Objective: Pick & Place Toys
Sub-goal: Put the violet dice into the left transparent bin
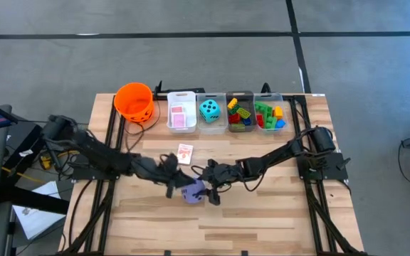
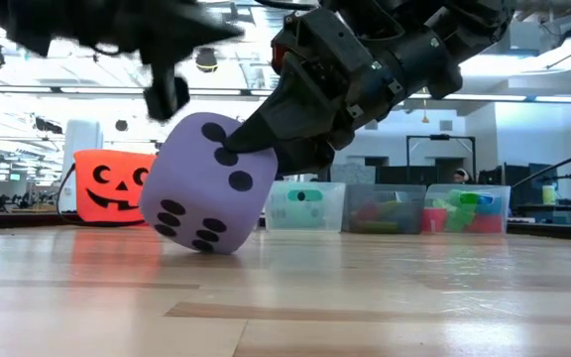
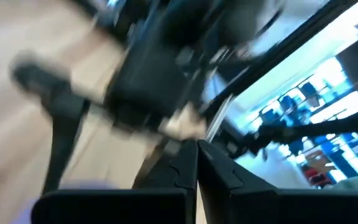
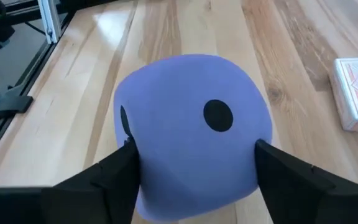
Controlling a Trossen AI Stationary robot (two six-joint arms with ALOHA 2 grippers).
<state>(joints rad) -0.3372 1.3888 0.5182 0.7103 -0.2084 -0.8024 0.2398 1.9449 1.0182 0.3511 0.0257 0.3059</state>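
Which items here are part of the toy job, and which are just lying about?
Job: purple die between the right pincer fingers; card pack on the table; teal die, bricks and cards in bins.
Lying about: pumpkin bucket; left pincer, shut, beside the purple die.

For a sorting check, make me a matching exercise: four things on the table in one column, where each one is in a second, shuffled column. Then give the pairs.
Things:
1. purple die
2. teal die
3. orange bucket
4. card pack

Places:
A. alone in a clear bin in the back row
B. loose on the wood, in front of the bins
C. between the right claw's fingers, tilted on the table
D. back left of the table, beside the white bin

Pairs: 1-C, 2-A, 3-D, 4-B
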